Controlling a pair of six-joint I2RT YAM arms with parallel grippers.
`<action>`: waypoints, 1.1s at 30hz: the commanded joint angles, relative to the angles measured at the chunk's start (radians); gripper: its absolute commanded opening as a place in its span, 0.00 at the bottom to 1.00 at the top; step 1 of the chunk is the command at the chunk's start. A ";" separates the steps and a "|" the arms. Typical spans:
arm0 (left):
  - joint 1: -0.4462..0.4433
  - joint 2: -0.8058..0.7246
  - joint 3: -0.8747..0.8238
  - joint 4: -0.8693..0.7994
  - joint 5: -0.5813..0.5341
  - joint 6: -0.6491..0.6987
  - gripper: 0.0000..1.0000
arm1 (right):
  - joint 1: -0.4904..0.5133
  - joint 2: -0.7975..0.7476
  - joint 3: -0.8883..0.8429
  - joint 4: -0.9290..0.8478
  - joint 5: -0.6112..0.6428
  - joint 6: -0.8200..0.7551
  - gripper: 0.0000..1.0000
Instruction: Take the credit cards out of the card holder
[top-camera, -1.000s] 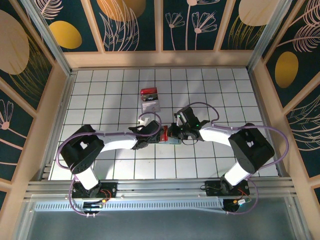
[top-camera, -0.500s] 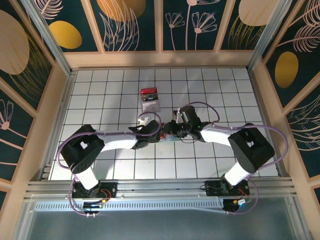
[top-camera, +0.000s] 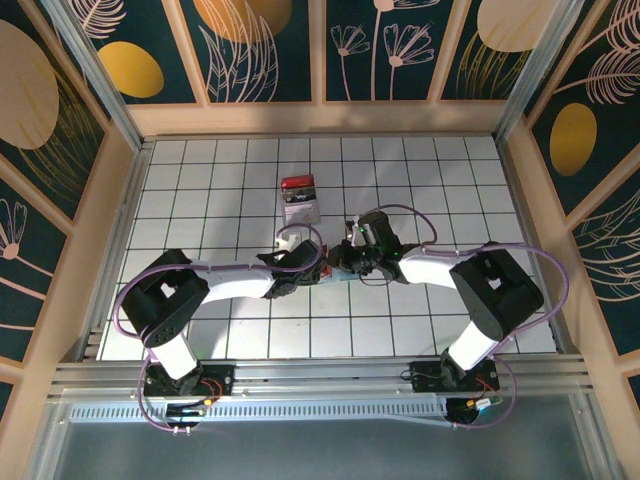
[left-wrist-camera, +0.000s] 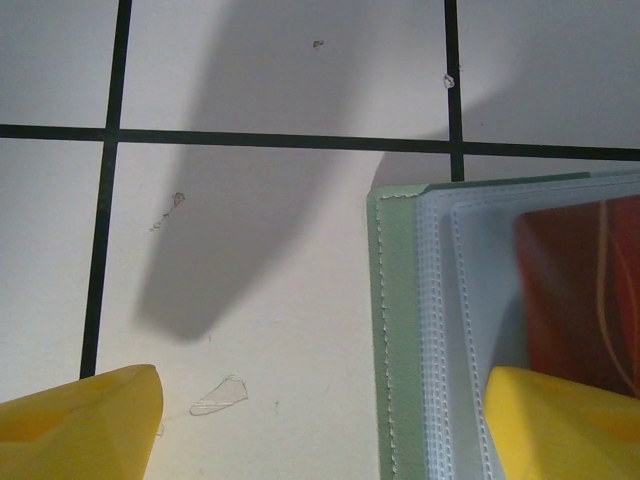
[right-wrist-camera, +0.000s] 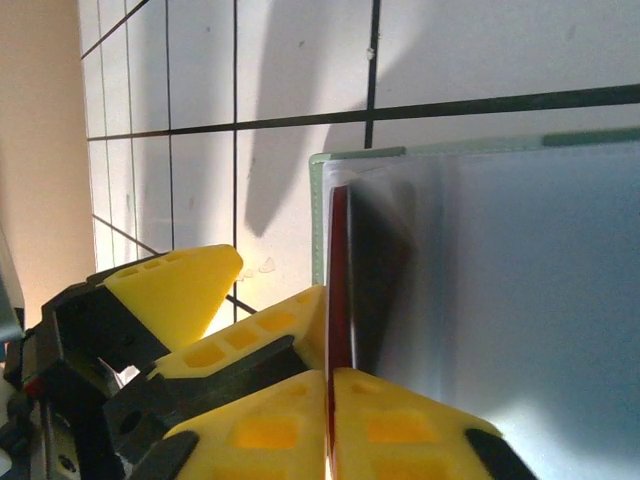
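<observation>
Pinching the red card (right-wrist-camera: 338, 280) in my closed right gripper (right-wrist-camera: 330, 390), I am resting one finger of the wide-open, empty left gripper (left-wrist-camera: 320, 420) on the card holder (left-wrist-camera: 400, 350).

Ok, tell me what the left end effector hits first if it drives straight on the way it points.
Probably the card holder: one finger of the left end effector hangs over its clear sleeve by the red card, the other over bare table. Depth is unclear.

Both arms reach inward with elbows out, so the left gripper (top-camera: 300, 268), jaws spread wide, sits just left of the right gripper (top-camera: 340, 262), which is pinched closed on the edge of a red card (right-wrist-camera: 338, 280).
</observation>
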 joint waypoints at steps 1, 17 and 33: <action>-0.004 0.026 -0.028 -0.024 0.046 -0.006 0.84 | 0.003 -0.005 0.012 -0.006 0.012 -0.017 0.02; -0.004 0.004 -0.031 -0.031 0.032 -0.016 0.84 | -0.050 -0.140 0.003 -0.211 0.163 -0.123 0.00; -0.003 -0.153 -0.012 -0.015 0.004 -0.013 0.94 | -0.083 -0.298 -0.023 -0.198 0.156 -0.165 0.00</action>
